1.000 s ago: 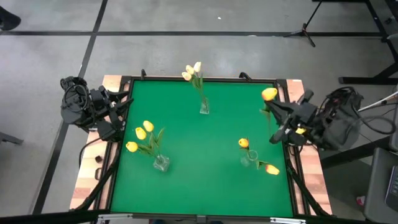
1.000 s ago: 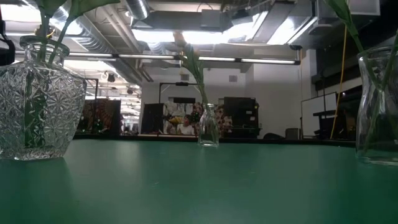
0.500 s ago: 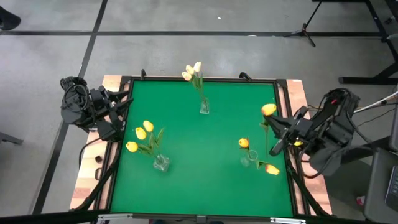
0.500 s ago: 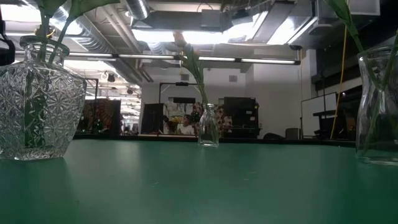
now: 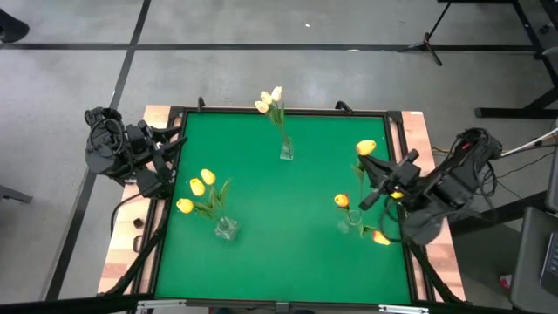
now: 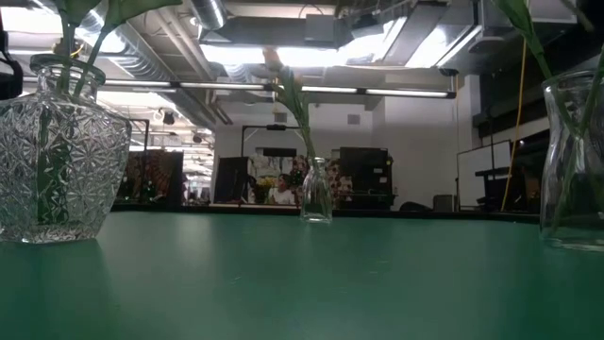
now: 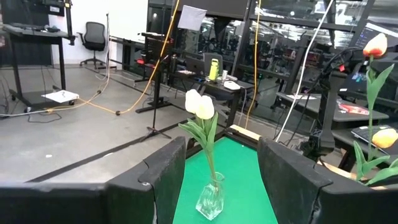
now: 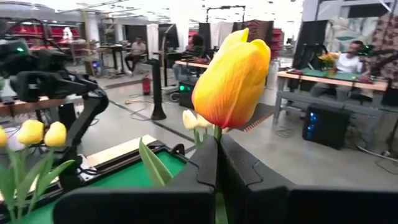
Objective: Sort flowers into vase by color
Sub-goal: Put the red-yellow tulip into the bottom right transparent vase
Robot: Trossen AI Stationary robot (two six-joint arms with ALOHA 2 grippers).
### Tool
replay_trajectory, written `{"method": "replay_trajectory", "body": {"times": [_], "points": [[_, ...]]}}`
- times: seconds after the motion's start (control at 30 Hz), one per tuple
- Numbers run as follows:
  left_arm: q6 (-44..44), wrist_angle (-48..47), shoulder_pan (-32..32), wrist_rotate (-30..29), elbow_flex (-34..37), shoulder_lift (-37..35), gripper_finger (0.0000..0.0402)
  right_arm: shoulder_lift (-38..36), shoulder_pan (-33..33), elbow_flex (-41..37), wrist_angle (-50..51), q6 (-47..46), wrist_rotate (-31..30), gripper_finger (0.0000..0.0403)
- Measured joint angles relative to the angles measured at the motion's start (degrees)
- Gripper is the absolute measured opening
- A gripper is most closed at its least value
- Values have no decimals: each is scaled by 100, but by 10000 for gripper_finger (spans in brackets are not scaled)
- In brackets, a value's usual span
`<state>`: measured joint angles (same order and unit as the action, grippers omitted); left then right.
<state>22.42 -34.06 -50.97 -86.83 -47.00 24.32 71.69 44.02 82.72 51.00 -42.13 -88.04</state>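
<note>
We are holding one flower (image 5: pixel 367 148) in our right gripper (image 5: pixel 377 185). The fingers are pressed tight on its thin green stem, and the orange and yellow head (image 8: pixel 231 78) stands up right in front of the wrist camera. The gripper hangs over the right side of the green table (image 5: pixel 279 235), near the vase on the right (image 5: pixel 352 222). That vase already has two orange and yellow flowers (image 5: pixel 342 201) in it, so we think this one belongs there too.

To do this well, we should keep the stem pointing straight down and move slowly until its tip is right over the mouth of the vase. Then we go down gently, so we do not bump the flowers in it or tip the glass. We let go only when the stem is well inside.

Our left gripper (image 5: pixel 161 174) waits at the left edge of the table, with its fingers about half open and nothing in them.
</note>
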Motion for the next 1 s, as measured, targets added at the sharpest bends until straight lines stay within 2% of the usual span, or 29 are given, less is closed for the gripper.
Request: {"method": "replay_trajectory", "body": {"times": [0.17, 0.43, 0.73, 0.83, 1.0], "points": [[-32, -25, 1, 0, 0, -1, 196, 241, -97, -2, 486, -837, -16, 5], [-31, -130, -1, 2, 0, 0, 196, 496, -93, -2, 739, -970, -16, 5], [-31, -132, 1, 4, 0, 0, 196, 538, -93, -2, 1618, -1892, -16, 5], [-31, -132, 1, 4, 0, 0, 196, 544, -93, -2, 1695, -1942, -16, 5], [-42, -131, 1, -64, 1, -1, 196, 245, -87, 0, 1702, -1905, -27, 5]]}}
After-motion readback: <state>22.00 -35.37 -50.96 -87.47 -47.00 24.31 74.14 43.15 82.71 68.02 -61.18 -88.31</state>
